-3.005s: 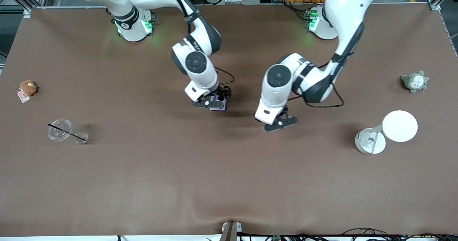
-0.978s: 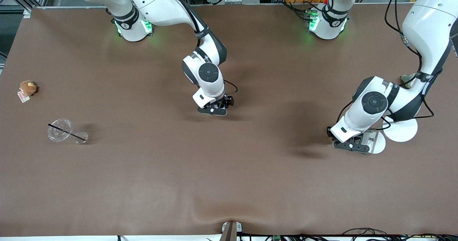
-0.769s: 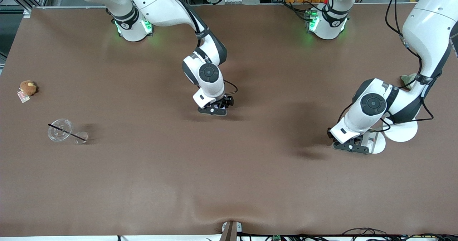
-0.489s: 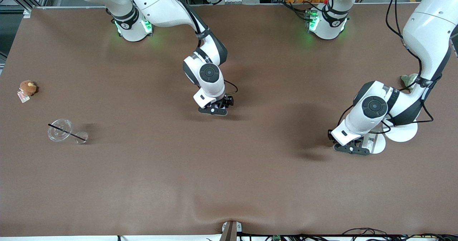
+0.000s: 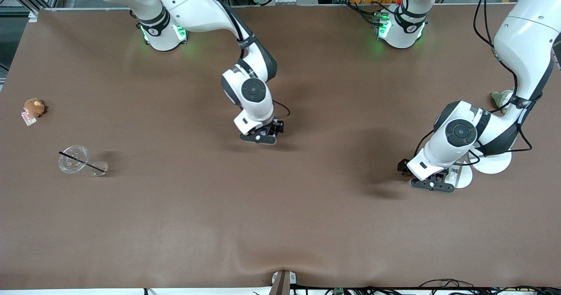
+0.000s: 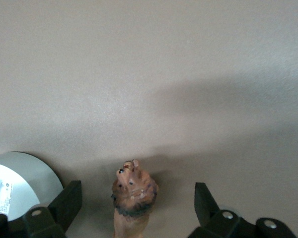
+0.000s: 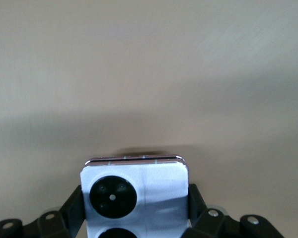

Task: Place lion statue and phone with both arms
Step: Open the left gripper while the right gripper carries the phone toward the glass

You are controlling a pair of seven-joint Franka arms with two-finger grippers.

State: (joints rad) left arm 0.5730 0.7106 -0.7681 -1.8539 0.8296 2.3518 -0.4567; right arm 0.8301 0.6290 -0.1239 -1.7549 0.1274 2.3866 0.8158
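Observation:
The lion statue (image 6: 134, 191), a small reddish-brown figurine, shows in the left wrist view between my left gripper's (image 6: 136, 201) fingers, which stand wide apart and do not touch it. In the front view the left gripper (image 5: 431, 185) is low over the table beside the white lamp base, and it hides the lion. The phone (image 7: 135, 191), pale lavender with round black camera circles, is clamped between my right gripper's (image 7: 135, 206) fingers, with its edge close to the table. The right gripper (image 5: 258, 138) is over the table's middle.
A white lamp with a round base (image 5: 463, 177) (image 6: 20, 181) and a disc head (image 5: 497, 165) lies next to the left gripper. A grey-green plush (image 5: 503, 97) peeks out by the left arm. A brown plush with a tag (image 5: 33, 107) and a clear lid with a black straw (image 5: 74, 159) lie toward the right arm's end.
The left gripper has travelled from the table's middle to beside the white lamp base and has lately crept nearer the front camera. The right gripper with the phone has barely shifted.

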